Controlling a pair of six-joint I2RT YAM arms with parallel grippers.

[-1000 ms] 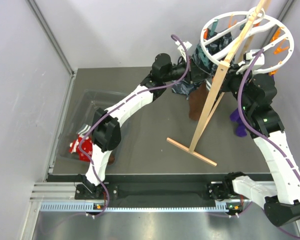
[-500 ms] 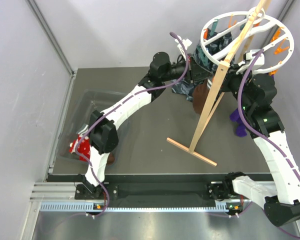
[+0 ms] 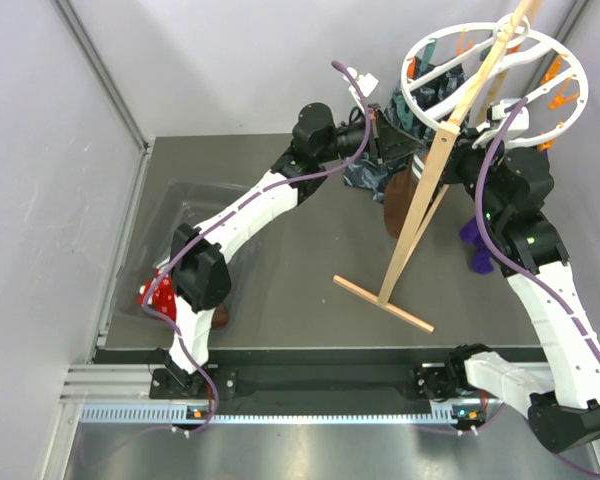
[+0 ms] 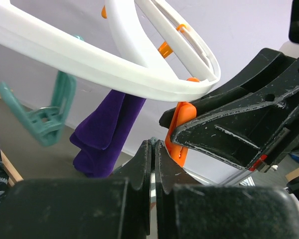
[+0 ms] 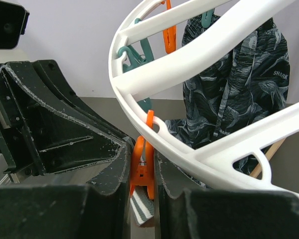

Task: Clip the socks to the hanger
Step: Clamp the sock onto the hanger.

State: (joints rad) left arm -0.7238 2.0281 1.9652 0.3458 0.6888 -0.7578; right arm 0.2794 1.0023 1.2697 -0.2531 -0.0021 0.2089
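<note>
1. Top view: the left pincer (image 3: 395, 148) is pressed together at 1 o'clock on the table (image 3: 310, 250). The brown sock (image 3: 400, 195) hangs just under it, so I judge that it pinches the sock.
2. The sock now hangs higher than a second ago, with its top close under the hanger (image 3: 407, 85). The left elbow has swung toward 9 o'clock. The right pincer (image 3: 480, 140) has not moved from beneath the ring.
3. I read this as the sock being brought to a clip that is held open for it. It does not look clipped yet.
4. A red sock (image 3: 163, 295) waits at 8 o'clock in the tub (image 3: 180, 185). The purple sock (image 3: 475, 245) hangs at 3 o'clock.
5. Left wrist view: the fingers meet with only a hairline gap, and no sock shows between them. At 2 o'clock the right pincer grips the orange clip (image 4: 179, 134) under the rim. A teal clip (image 4: 45, 119) dangles at 9 o'clock.
6. Right wrist view: the right pincer is closed on the orange clip, squeezing its sides. A grey ribbed strip (image 5: 142, 211) sits just below at 6 o'clock, and I cannot tell what it is.
7. Writing: "SHARK" can be read on the dark cloth (image 5: 239, 89) at 2 o'clock. I can read no other writing.
</note>
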